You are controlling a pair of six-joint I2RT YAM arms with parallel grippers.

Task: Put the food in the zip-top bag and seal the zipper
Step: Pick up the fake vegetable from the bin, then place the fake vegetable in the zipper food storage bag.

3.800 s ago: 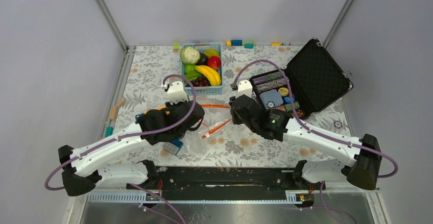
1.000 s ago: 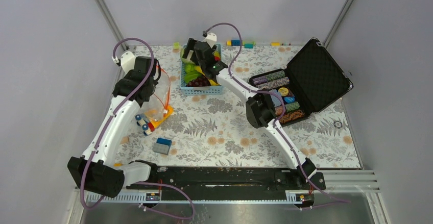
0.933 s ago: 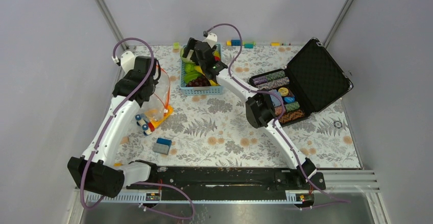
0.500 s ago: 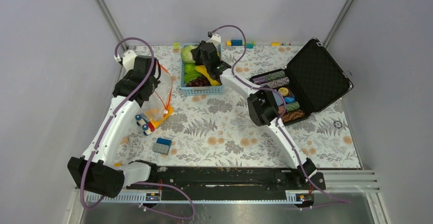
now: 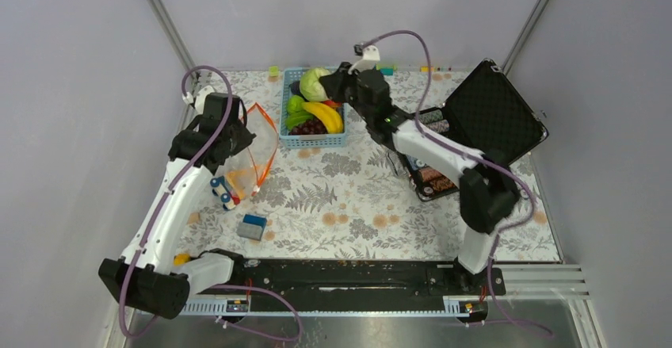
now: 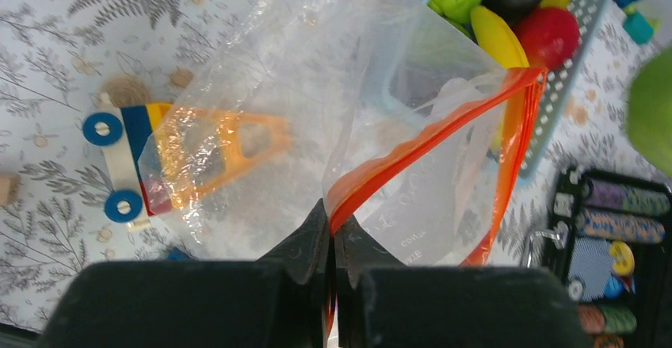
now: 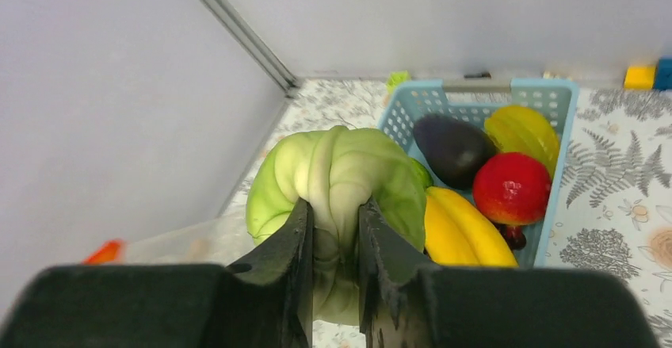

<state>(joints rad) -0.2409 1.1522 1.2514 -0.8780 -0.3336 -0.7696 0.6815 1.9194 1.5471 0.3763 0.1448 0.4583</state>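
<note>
nearest the arm bases, a blue block [image 5: 253,226] lies on the flowered table [image 5: 357,205], and just past it sits a toy car [image 5: 224,193] with blue wheels. beside the car, your left gripper [image 6: 333,233] is clenched on the zipper [image 6: 444,122], pinching the orange-red strip at one point so that the zip-top bag [image 6: 285,94] hangs from it with its mouth gaping. the bag's lower end rests by the toy car, and an orange piece [image 6: 230,146] shows through the clear plastic. no food shows inside the bag.

farther out, the blue basket [image 5: 314,140] holds the banana [image 5: 323,115], the grapes [image 5: 311,127], the apple [image 7: 513,188], a dark piece [image 7: 453,148] and green pieces [image 5: 295,104]. your right gripper [image 7: 333,229] grasps the cabbage [image 7: 341,166], its fingers pressed into the pale green head, which in the top view sits over the far end of the basket. the bag and the cabbage are apart. to the right, the open black case [image 5: 491,118] holds poker chips.
</note>
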